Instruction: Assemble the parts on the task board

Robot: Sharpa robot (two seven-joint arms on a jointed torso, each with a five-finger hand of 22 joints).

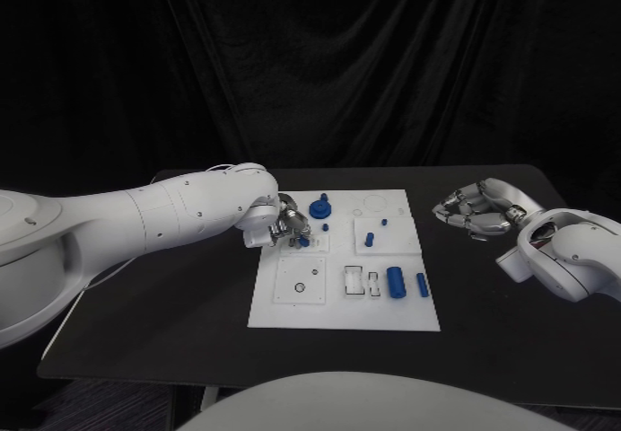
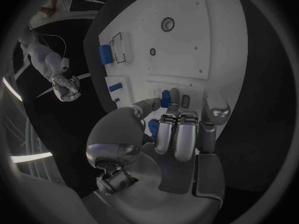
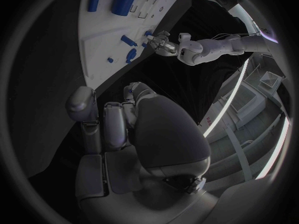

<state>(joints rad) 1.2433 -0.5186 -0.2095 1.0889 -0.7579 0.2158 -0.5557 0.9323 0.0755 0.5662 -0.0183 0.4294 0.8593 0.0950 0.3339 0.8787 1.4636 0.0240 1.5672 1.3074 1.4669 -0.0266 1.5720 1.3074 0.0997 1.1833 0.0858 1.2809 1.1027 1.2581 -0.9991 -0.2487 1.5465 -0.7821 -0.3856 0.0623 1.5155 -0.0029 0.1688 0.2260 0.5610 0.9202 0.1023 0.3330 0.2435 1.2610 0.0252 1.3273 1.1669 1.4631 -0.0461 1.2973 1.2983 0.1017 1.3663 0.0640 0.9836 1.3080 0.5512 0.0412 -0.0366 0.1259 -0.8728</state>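
Observation:
The white task board (image 1: 343, 301) lies in the middle of the black table. My left hand (image 1: 283, 223) hovers over the board's upper left section. In the left wrist view that hand (image 2: 177, 134) pinches a small blue part (image 2: 166, 97) between thumb and fingers, above the board's surface. A blue knob (image 1: 321, 209), a short blue peg (image 1: 369, 240), a thick blue cylinder (image 1: 396, 282) and a thin blue pin (image 1: 422, 285) sit on the board. My right hand (image 1: 476, 211) stays off the board to the right, its fingers curled in with nothing in them.
White inset plates with rectangular slots (image 1: 362, 281) and a small round hole (image 1: 299, 288) occupy the board's near half. Bare black table (image 1: 169, 305) surrounds the board. The table's right edge runs close to my right arm (image 1: 570, 256).

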